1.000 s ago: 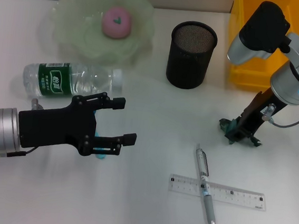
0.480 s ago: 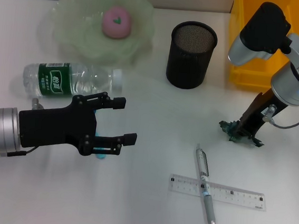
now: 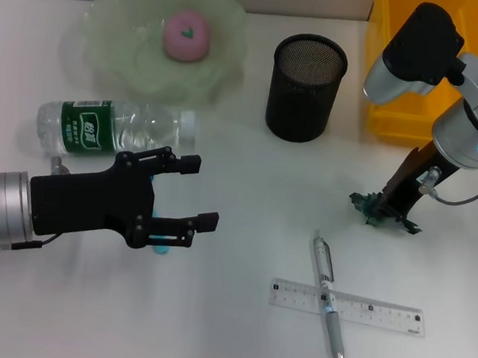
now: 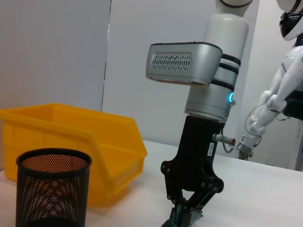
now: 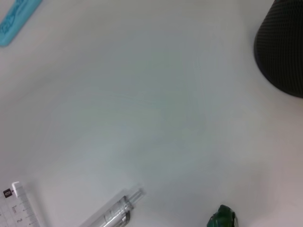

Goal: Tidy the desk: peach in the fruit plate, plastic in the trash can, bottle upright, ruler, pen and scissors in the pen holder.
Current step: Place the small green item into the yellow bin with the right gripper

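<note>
While the open, empty left gripper (image 3: 185, 192) is parked beside the bottle (image 3: 113, 128), the green plastic (image 3: 380, 211) is pinched on the bench (image 3: 233, 331) by the right gripper (image 3: 386, 210) for binning.

White tabletop (image 5: 142, 104) — black mesh pen holder (image 5: 281, 52) at one edge, pen (image 5: 113, 213) tip beside ruler (image 5: 16, 208) corner, green plastic (image 5: 222, 218) scrap, blue item (image 5: 16, 19) — partly visible.

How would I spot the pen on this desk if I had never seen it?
Start at the black mesh pen holder near the yellow bin and come toward the desk's near edge. There the pen lies across a clear ruler, forming a cross. It is the slim, silvery, rounded one; the ruler is flat and see-through.
</note>
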### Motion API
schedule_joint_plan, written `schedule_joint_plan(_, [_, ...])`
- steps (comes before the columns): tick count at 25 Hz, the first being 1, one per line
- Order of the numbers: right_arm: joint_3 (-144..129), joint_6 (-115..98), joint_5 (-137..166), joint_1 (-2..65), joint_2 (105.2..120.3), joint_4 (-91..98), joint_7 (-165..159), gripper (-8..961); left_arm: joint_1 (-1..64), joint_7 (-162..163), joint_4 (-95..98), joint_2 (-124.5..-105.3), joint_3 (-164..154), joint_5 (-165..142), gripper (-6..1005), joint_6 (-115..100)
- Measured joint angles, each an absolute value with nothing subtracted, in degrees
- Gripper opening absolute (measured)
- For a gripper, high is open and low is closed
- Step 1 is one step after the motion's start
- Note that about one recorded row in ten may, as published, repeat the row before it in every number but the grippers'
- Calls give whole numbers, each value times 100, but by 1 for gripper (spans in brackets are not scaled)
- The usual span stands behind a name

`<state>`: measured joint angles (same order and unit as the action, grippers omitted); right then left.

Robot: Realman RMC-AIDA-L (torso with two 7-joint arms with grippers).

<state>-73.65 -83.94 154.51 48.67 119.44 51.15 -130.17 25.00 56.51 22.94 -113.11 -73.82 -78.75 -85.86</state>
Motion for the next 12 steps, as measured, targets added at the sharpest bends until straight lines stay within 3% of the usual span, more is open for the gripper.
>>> schedule_joint_plan(12, [-7320, -8398, 15409, 4699, 11944, 5460, -13038, 39, 2505, 5651, 2294, -11294, -7368, -7875, 859, -8568])
